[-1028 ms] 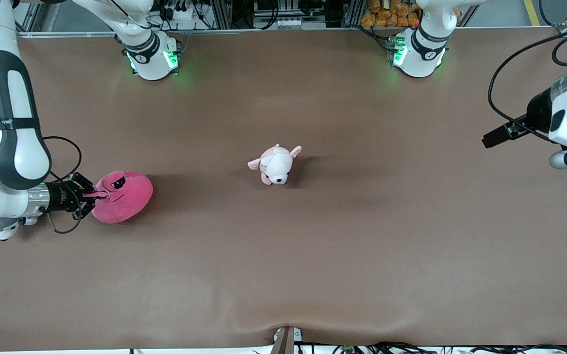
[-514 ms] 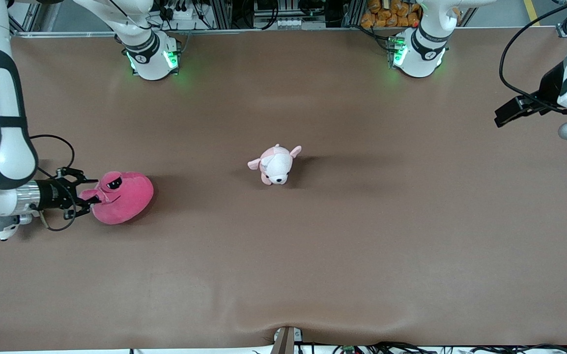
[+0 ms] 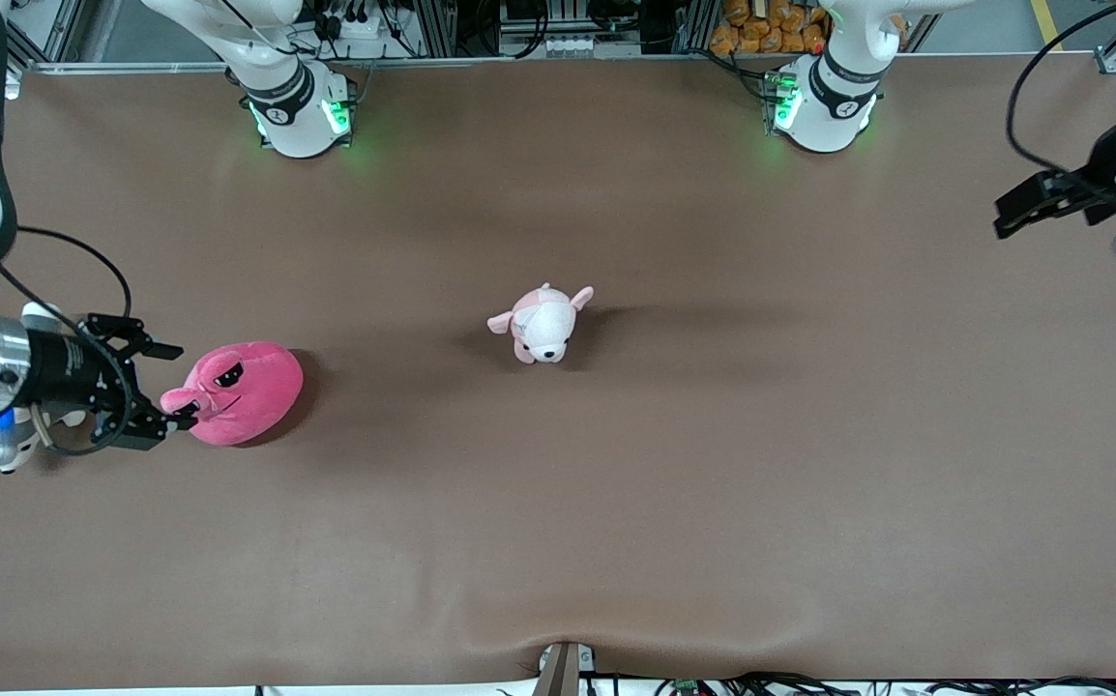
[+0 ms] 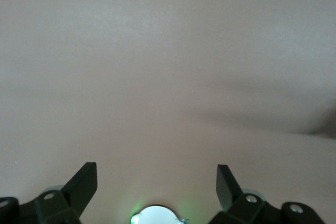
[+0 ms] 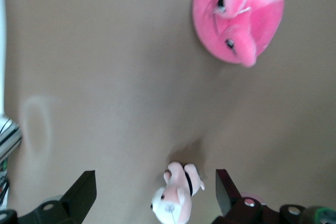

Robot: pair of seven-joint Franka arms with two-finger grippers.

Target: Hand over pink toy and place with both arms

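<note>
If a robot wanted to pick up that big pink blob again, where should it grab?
Probably one eye stalk of the pink toy, from the right arm's end of the table: the stalks stick out that way, narrow enough for fingers, whereas the body is broad and rounded.

Table [image 3: 616,541]: pink toy [image 3: 239,394] lies at 9 o'clock, toward the right arm's end. Puppy plush [image 3: 541,326] at centre, well apart from it. Right gripper [image 3: 163,387], open, high above the toy. Left gripper [image 3: 1027,205], open, at 2 o'clock, above the left arm's end.
</note>
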